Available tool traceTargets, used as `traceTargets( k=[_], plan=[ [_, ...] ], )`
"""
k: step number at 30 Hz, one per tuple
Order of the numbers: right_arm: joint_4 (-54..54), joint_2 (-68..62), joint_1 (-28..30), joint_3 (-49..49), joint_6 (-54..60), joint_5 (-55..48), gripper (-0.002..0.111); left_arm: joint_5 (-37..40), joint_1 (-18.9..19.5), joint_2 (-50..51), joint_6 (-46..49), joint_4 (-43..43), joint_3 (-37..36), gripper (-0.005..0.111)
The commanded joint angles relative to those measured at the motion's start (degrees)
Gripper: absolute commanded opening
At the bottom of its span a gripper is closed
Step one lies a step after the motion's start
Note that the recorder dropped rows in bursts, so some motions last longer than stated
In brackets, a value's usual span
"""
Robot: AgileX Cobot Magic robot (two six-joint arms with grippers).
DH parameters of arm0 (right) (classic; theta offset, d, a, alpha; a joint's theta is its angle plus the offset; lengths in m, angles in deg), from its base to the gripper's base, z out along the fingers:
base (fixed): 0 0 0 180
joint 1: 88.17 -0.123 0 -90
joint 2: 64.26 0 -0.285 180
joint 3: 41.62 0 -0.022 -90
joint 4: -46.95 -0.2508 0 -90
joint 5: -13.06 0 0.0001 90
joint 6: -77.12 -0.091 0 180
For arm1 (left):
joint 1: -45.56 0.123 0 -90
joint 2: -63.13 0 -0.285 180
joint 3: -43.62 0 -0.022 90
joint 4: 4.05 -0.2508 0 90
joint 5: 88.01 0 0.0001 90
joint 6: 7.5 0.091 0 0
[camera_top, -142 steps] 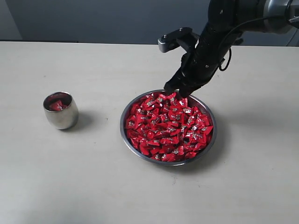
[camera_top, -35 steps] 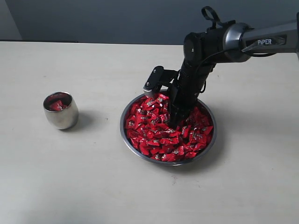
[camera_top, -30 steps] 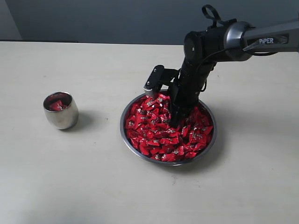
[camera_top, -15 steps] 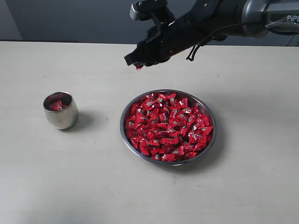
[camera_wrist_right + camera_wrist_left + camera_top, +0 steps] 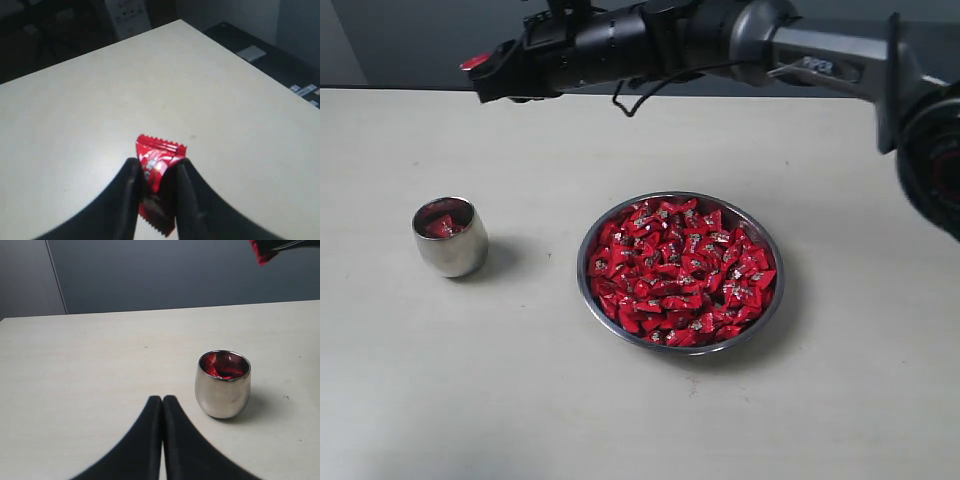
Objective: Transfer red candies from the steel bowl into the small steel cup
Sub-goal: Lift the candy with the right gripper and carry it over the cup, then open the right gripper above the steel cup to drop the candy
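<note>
The steel bowl (image 5: 769,243) sits right of the table's middle, heaped with red candies (image 5: 680,272). The small steel cup (image 5: 450,238) stands at the left with red candies (image 5: 441,224) inside; the left wrist view shows the cup (image 5: 223,385) just beyond my left gripper (image 5: 162,399), which is shut and empty. My right gripper (image 5: 477,67) reaches high across the table's far left, above and beyond the cup. It is shut on one red candy (image 5: 158,161), whose serrated foil end pokes out past the fingers (image 5: 131,187). That candy (image 5: 261,255) also shows in the left wrist view.
The right arm (image 5: 720,40) stretches across the back of the pale table (image 5: 620,420). A dark wall runs behind the far edge. In the right wrist view the table's edge and dark floor clutter lie beyond.
My right gripper lifted out of the bowl with one red candy and swung up and left, from above the bowl's far side to high over the table's far left, near the cup.
</note>
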Motion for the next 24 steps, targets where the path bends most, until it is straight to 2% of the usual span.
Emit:
traceTargets(
  k=[1,7,14,24],
  plan=[
    [7.4,-4.9,-2.8,-8.6,-4.0,-1.2,-0.001,-0.1,-0.4,-0.3,-0.1,0.0,-0.2,0.000],
    [8.7,-11.1,-4.3,-16.0,-9.6,-4.0,-0.001,-0.1,-0.4,-0.3,-0.1,0.0,-0.2,0.000],
    [22.1,-13.2,-6.3,-16.8,-16.1,-9.9,-0.001,-0.1,-0.4,-0.3,-0.1,0.0,-0.2,0.000],
    [22.6,-13.3,-7.0,-16.8,-16.4,-13.5,-0.001,-0.1,-0.4,-0.3,-0.1,0.0,-0.2,0.000]
  ],
)
